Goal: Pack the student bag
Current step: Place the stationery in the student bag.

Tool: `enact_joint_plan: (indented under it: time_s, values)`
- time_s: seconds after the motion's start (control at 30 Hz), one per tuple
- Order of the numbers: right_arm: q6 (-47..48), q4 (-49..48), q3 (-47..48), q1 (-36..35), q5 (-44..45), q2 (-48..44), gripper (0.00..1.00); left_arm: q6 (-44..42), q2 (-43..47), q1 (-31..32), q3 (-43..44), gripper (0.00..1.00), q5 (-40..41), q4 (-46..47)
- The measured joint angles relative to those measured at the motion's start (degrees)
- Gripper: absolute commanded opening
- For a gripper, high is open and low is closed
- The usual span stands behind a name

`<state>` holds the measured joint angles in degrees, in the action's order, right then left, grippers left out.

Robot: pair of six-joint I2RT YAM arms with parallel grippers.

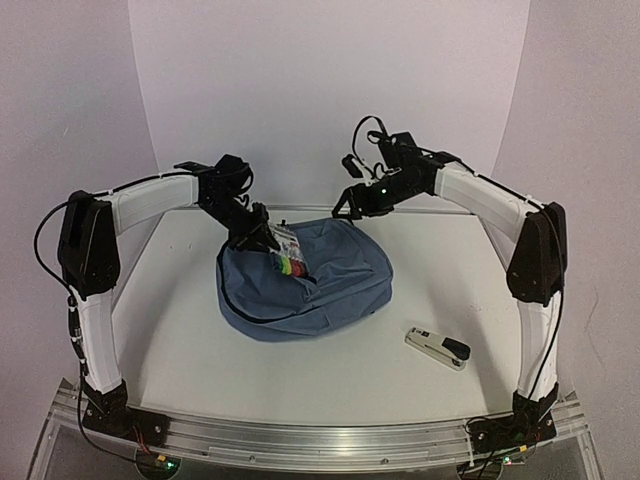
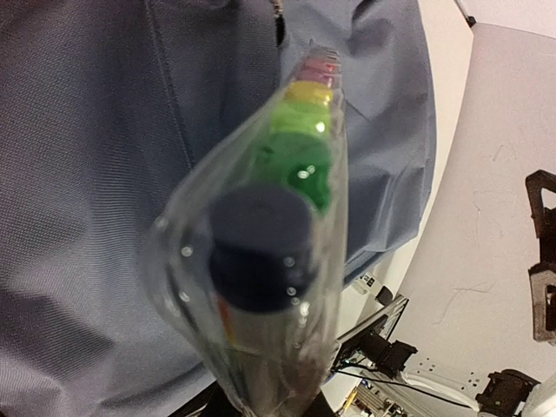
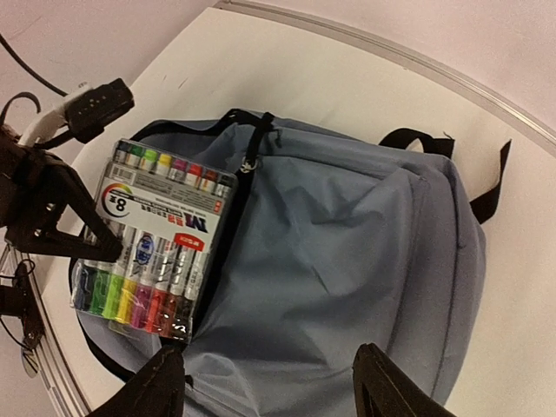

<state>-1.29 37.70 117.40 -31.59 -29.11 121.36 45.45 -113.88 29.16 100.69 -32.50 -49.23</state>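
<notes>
The slate-blue student bag [image 1: 330, 285] lies flat in the middle of the table, its zipper open along the left side. A clear pack of coloured markers [image 1: 288, 252] hangs tilted over that dark opening, and my left gripper [image 1: 262, 235] is shut on its upper end. In the left wrist view the marker pack [image 2: 278, 234] fills the middle over the student bag [image 2: 87, 174]. My right gripper [image 3: 269, 373] hovers open above the student bag [image 3: 347, 243], with the marker pack [image 3: 152, 243] to its left and nothing between its fingers [image 3: 161, 387].
A white and black stapler [image 1: 437, 347] lies on the table to the right of the bag, near the front. Black straps [image 3: 486, 187] trail from the bag's far end. The table's straight rim [image 3: 452, 82] runs behind it.
</notes>
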Motion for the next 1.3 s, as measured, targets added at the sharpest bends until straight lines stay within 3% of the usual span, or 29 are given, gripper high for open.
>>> enact_joint_plan:
  time_s: [0.57, 1.0, 1.13, 1.3]
  values:
    - [-0.28, 0.62, 0.9, -11.73, 8.29, 6.92, 0.6, 1.25, 1.78, -1.1, -5.27, 0.0, 0.9, -0.7]
    - [7.89, 0.39, -3.92, -16.42, 19.68, 7.8, 0.59, 1.53, 2.77, -1.67, -8.26, 0.0, 0.17, 0.37]
    - [10.47, 0.29, -4.19, -17.62, 23.61, 7.86, 0.44, 1.5, 2.81, -1.74, -8.54, 0.0, -0.19, 0.72]
    - [12.34, 0.66, -4.17, -18.0, 27.61, 7.94, 0.11, 1.48, 2.93, -1.82, -9.17, 0.0, -0.47, 1.04]
